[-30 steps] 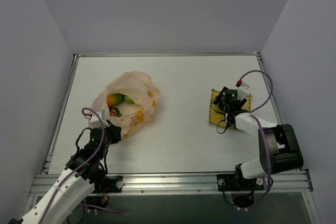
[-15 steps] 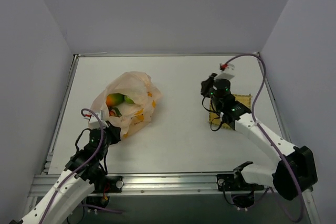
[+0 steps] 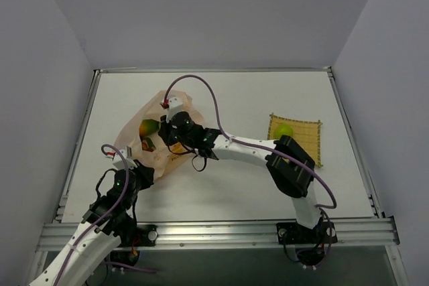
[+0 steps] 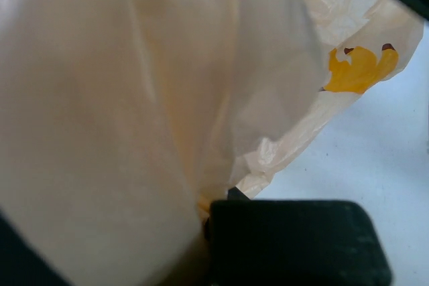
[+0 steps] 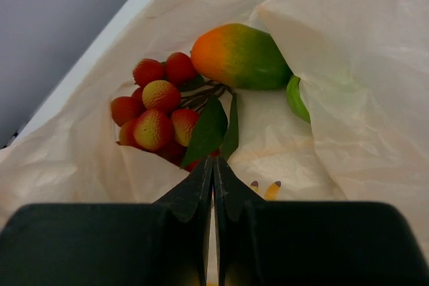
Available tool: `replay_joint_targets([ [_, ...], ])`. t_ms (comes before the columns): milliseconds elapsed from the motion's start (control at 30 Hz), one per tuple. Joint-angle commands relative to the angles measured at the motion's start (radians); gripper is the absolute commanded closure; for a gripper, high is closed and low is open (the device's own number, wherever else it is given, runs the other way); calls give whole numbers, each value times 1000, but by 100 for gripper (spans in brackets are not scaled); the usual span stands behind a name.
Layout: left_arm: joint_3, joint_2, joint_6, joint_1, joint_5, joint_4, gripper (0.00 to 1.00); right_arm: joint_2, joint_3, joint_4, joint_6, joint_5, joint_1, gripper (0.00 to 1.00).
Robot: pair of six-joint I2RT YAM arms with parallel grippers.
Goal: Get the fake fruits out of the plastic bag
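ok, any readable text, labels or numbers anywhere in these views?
None readable.
The plastic bag carries only orange printed marks, which are shapes, not letters.
The small red tag on the cable is too small to read.

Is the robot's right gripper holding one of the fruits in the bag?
No: the right gripper is shut on nothing, short of the red fruit cluster and the green-and-orange fruit inside the plastic bag.

green fruit half hidden, plastic bag blurred
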Motion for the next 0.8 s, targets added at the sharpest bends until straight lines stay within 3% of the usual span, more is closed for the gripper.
replay_joint_targets([
  [0, 17, -41, -30, -4, 1, -34, 98, 91, 94, 21, 38, 40, 0, 100],
  [167, 18, -42, -30, -4, 1, -35, 98, 238, 185, 18, 103, 180, -7, 96],
  [267, 20, -35, -28, -4, 4, -31, 98, 292, 218, 10, 147, 231, -18, 82],
  [400, 20, -33, -27, -4, 7, -28, 98, 330, 248, -7, 181, 297, -26, 53],
  [467, 20, -33, -25, -4, 7, -31, 98, 342, 254, -13, 207, 332, -37, 47],
  [500, 20, -35, -25, -4, 7, -31, 98, 346, 257, -13, 213, 346, -40, 39],
  [767, 23, -36, -25, -4, 7, -34, 98, 422, 335, -25, 251, 383, -67, 19],
])
